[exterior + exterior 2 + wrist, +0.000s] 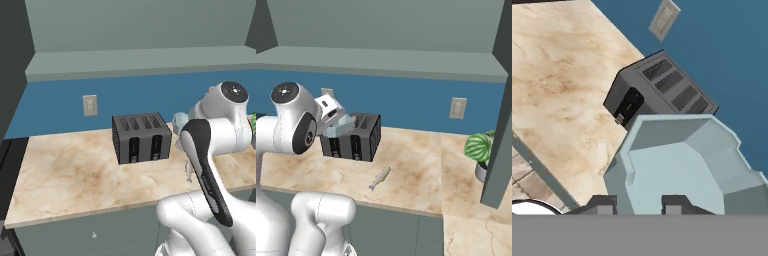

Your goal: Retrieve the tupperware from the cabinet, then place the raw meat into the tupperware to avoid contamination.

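Beige marbled stone desk point(65, 170) runs along a blue back wall point(416, 102), with grey-green base cabinet fronts point(95, 232) below its front edge. A large grey-green wall cabinet point(135, 30) hangs above; a door edge of it stands at the far right of the right base view. Two pale wall switch plates: one left of the toaster point(90, 105), one further right point(457, 108). Dark grey four-slot toaster point(142, 136) sits mid-desk near the wall, slots up, levers facing the front. A green leafy potted plant point(479, 150) stands on the desk at the right.

Tiny silvery-grey slim fish point(379, 178), the raw meat, lies flat on the desk in front of and to the right of the toaster, near the front edge, apart from everything else.

White arm is folded, elbow high, wrist reaching forward just beside the toaster's right end. Gripper point(639, 204) carries the small pale blue-grey translucent tupperware with octagonal rim point(682, 165); the two dark fingers point(602, 204) stand well apart at its near side. The tupperware is held in the air above the desk, next to the toaster, tilted so its open side faces the hand camera. In the right base view it shows in front of the toaster's top left corner point(341, 125); in the left base view only a pale edge peeks out behind the forearm point(179, 120).
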Available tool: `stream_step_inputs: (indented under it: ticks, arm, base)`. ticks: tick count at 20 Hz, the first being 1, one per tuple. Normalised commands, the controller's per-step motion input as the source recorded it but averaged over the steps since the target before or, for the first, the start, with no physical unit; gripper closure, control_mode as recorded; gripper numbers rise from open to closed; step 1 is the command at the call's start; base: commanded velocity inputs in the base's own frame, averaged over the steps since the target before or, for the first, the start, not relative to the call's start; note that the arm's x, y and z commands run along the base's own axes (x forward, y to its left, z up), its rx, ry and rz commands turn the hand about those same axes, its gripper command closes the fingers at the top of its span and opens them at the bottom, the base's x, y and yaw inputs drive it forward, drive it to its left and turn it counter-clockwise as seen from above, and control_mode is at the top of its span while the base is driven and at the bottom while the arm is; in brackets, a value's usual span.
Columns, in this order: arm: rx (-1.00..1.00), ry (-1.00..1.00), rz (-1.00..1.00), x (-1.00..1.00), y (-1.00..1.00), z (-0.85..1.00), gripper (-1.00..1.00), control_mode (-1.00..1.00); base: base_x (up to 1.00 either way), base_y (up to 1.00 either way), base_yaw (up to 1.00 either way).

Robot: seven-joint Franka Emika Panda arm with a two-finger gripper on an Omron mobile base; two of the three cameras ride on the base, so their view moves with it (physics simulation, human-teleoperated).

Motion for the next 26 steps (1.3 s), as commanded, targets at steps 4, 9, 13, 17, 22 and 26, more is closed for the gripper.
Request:
stream_step_inputs:
  ticks: [4, 9, 13, 17, 22, 26]
  arm:
    - [0.00, 0.05, -0.07, -0.13, -0.60, -0.52, 1.00, -1.00]
    - [0.00, 0.07, -0.12, 0.02, -0.63, -0.48, 1.00, -1.00]
    - [0.00, 0.03, -0.10, 0.21, -0.54, -0.42, 1.00, -1.00]
    - [-0.01, 0.03, -0.08, 0.41, -0.47, -0.39, 1.00, -1.00]
    - [-0.01, 0.03, -0.06, 0.52, -0.47, -0.38, 1.00, -1.00]
    - [0.00, 0.00, -0.01, 0.55, -0.46, -0.33, 1.00, -1.00]
  base:
    - [0.00, 0.00, 0.00]
    - [0.00, 0.00, 0.00]
    - [0.00, 0.00, 0.00]
    - [0.00, 0.00, 0.00]
    - [0.00, 0.00, 0.00]
    - [0.00, 0.00, 0.00]
